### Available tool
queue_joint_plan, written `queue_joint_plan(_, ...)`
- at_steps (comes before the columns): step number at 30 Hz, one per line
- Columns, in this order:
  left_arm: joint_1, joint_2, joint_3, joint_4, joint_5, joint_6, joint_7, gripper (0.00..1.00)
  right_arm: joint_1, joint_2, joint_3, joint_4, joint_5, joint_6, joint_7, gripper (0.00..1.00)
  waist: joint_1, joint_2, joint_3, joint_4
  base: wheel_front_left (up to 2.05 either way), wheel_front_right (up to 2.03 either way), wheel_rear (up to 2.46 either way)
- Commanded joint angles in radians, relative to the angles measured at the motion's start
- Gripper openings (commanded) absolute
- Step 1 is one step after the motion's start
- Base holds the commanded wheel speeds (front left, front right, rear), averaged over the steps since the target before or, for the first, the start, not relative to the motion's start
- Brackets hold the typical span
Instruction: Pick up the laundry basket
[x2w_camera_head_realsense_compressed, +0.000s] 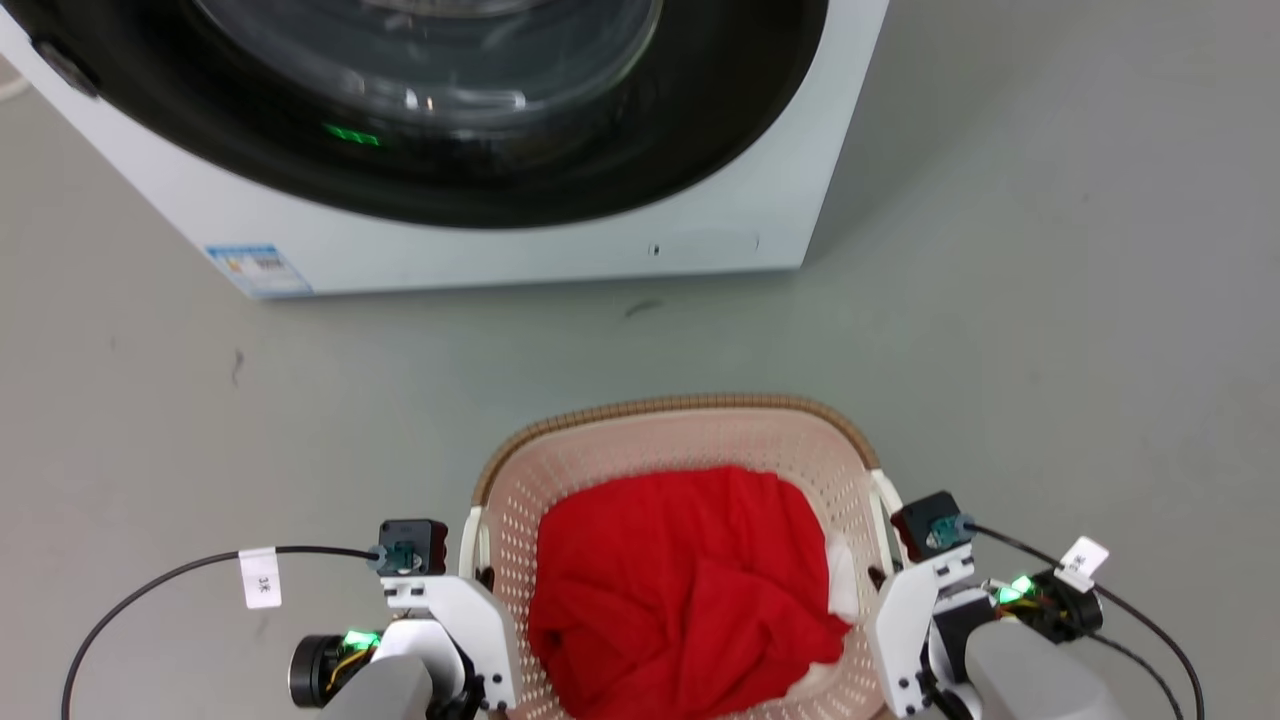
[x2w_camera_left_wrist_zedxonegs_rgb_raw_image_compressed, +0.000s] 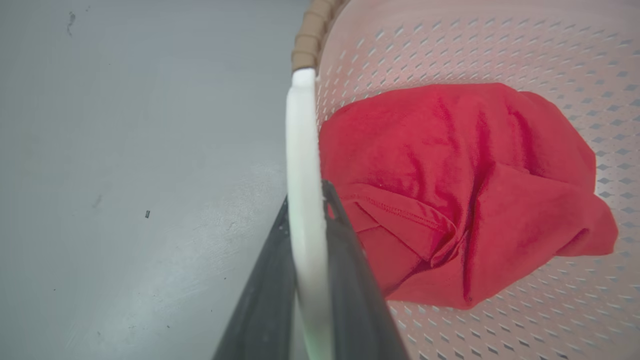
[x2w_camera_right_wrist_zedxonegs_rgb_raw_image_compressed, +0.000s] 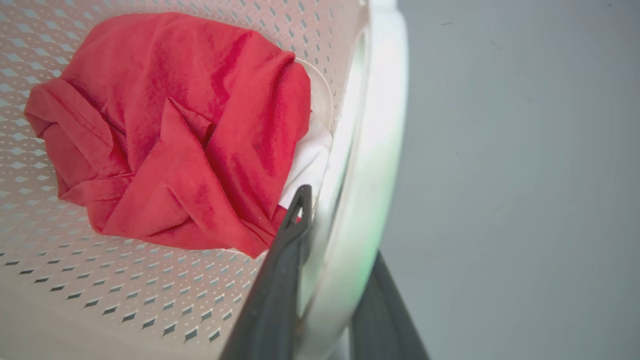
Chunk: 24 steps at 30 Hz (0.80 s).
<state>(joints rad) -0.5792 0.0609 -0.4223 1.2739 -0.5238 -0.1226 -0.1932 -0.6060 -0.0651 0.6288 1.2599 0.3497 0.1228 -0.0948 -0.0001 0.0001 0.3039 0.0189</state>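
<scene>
Here's the laundry basket (x2w_camera_head_realsense_compressed: 600, 470), sitting squarely between the two grippers. It is a cream-pink tub with rounded corners. Its walls are peppered with small diamond holes, and a brown woven-look rim (x2w_camera_head_realsense_compressed: 680, 404) runs round the far edge.

A white handle sits on each side, and both are taken. The left gripper (x2w_camera_left_wrist_zedxonegs_rgb_raw_image_compressed: 306, 200) has its dark fingers pressed on either side of the left handle (x2w_camera_left_wrist_zedxonegs_rgb_raw_image_compressed: 302, 145), pinching that white bar between them. The brown rim starts just past the bar's far end.

Over to the right gripper (x2w_camera_right_wrist_zedxonegs_rgb_raw_image_compressed: 340, 225), and it's the same story. One finger is inside the basket wall and the other outside, with the right handle (x2w_camera_right_wrist_zedxonegs_rgb_raw_image_compressed: 372, 150) clamped between the two.

Inside the basket is a crumpled red garment (x2w_camera_head_realsense_compressed: 680, 580), hems and folds showing. It is heaped in the middle, just inward of each gripper's inner finger. A bit of white cloth (x2w_camera_right_wrist_zedxonegs_rgb_raw_image_compressed: 310, 155) peeks out from under it on the right gripper's side, tucked against the wall close to that inner fingertip.

On the outer side of each gripper there is plain grey floor (x2w_camera_head_realsense_compressed: 1000, 300). Whether the basket's base touches that floor cannot be told.

Beyond the grippers, well past the far rim, stands a white washing machine (x2w_camera_head_realsense_compressed: 500, 255) with its dark round door.
</scene>
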Motion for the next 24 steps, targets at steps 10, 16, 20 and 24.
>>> queue_joint_plan(10,0.048,-0.021,-0.053,-0.002,-0.037,-0.013,0.082,0.00,0.080,0.028,0.118,-0.016,0.110,0.015,0.076,0.00,0.0001,-0.0001,-0.198,-0.018,0.00,0.00,0.00)
queue_joint_plan(16,0.065,-0.012,-0.080,-0.001,-0.058,-0.013,0.113,0.00,0.108,0.028,0.163,-0.008,0.157,0.015,0.112,0.00,0.0001,-0.0001,-0.273,-0.020,0.00,0.00,0.00)
queue_joint_plan(20,0.069,-0.010,-0.096,-0.001,-0.069,-0.013,0.127,0.00,0.113,0.027,0.187,-0.006,0.186,0.015,0.126,0.00,0.0001,-0.0001,-0.301,-0.024,0.00,0.00,0.00)
queue_joint_plan(24,0.070,-0.007,-0.110,0.000,-0.082,-0.013,0.144,0.00,0.114,0.022,0.210,-0.004,0.210,0.015,0.140,0.00,0.0001,-0.0001,-0.320,-0.025,0.00,0.00,0.00)
